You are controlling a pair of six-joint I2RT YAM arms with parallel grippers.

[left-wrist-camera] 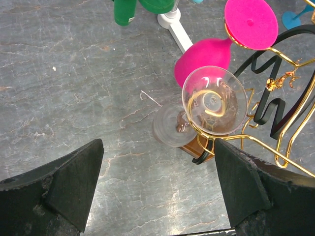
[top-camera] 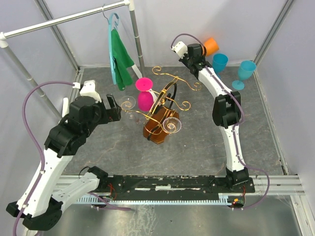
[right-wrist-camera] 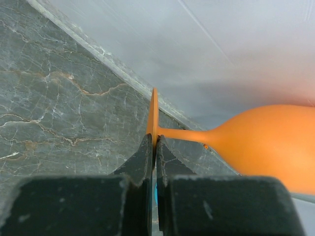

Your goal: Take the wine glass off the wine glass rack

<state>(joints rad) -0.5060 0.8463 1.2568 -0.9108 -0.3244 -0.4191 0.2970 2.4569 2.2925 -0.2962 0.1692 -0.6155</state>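
On rack [top-camera: 158, 129], clear glass [left-wrist-camera: 227, 88] vertical, bowl-down

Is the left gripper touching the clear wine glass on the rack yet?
Apart. The left wrist view shows bare tabletop between the open left gripper and the clear wine glass hanging on the rack.

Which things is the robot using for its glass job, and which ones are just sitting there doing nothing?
For the job: wine glass rack, clear wine glass hanging on it, pink wine glass on it, open left hand facing them, right hand shut on orange wine glass.

Just lying about: two blue glasses, green cloth on hanger, grey clothes rail.
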